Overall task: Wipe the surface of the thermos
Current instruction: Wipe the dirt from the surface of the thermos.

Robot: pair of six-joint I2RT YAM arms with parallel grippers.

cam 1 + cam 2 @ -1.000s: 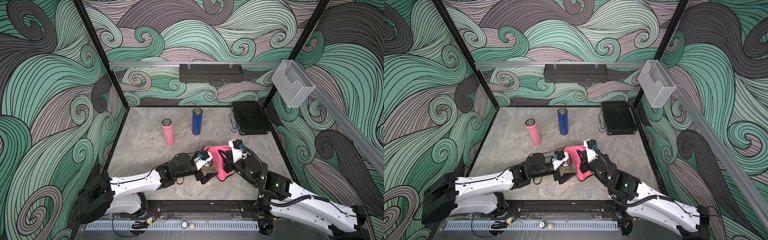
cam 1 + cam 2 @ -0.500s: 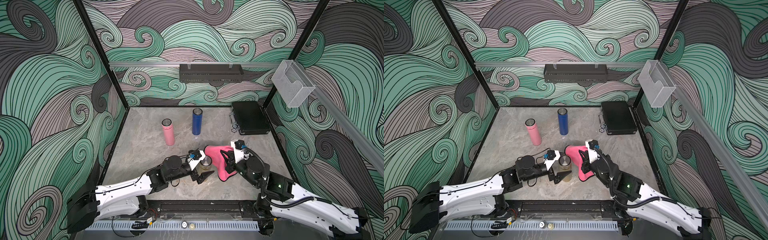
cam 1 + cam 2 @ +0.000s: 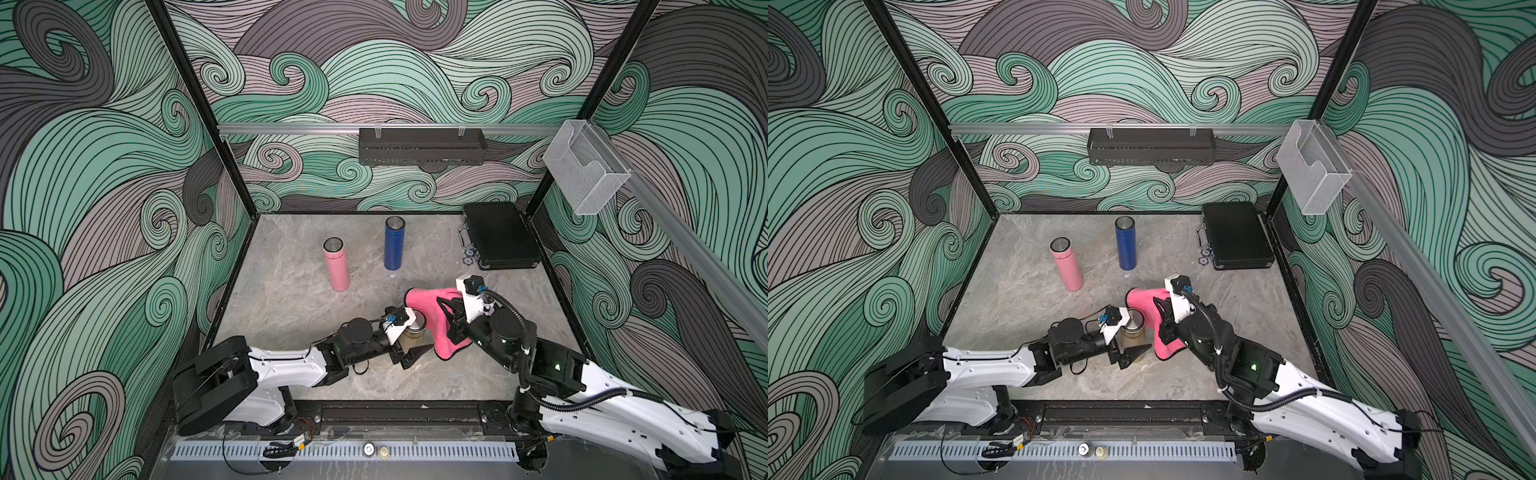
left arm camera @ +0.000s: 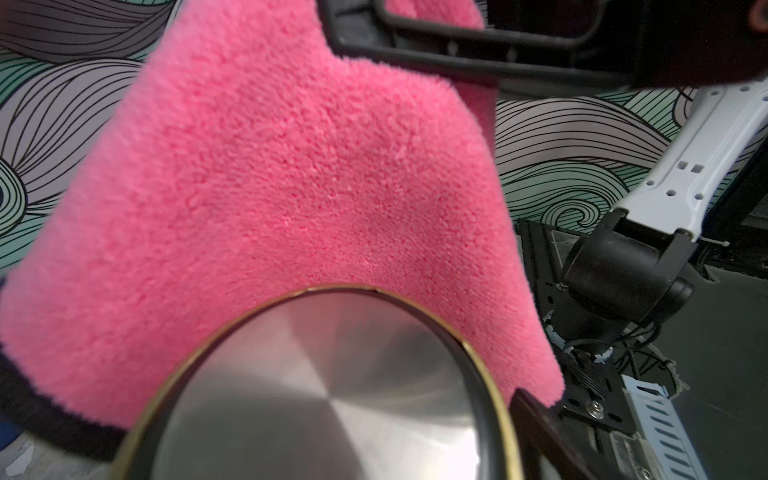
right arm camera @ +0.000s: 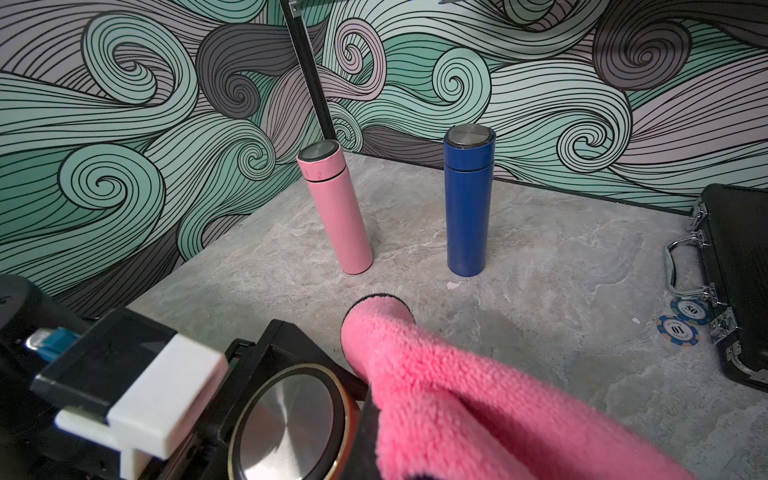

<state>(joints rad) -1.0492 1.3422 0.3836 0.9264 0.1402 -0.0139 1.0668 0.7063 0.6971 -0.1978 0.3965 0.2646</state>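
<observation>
A gold-brown thermos (image 3: 411,334) (image 3: 1133,337) with a steel lid (image 4: 332,395) (image 5: 286,428) stands upright at the front middle of the stone table. My left gripper (image 3: 415,337) (image 3: 1136,338) straddles it, open wide, one dark finger (image 3: 417,353) close to its near wall and the other hidden behind it. My right gripper (image 3: 446,328) (image 3: 1165,328) is shut on a pink cloth (image 3: 428,307) (image 3: 1144,303). The cloth (image 4: 291,187) (image 5: 457,395) hangs against the thermos's right side and touches the lid's rim.
A pink flask (image 3: 336,266) and a blue flask (image 3: 394,245) stand upright farther back. A black case (image 3: 500,237) lies at the back right with two poker chips (image 5: 681,320) beside it. A black shelf (image 3: 422,145) and a clear bin (image 3: 582,170) hang on the walls.
The left arm's rear links swung out to the left and came back, while its gripper stayed around the thermos. The right gripper and the cloth have barely moved.
</observation>
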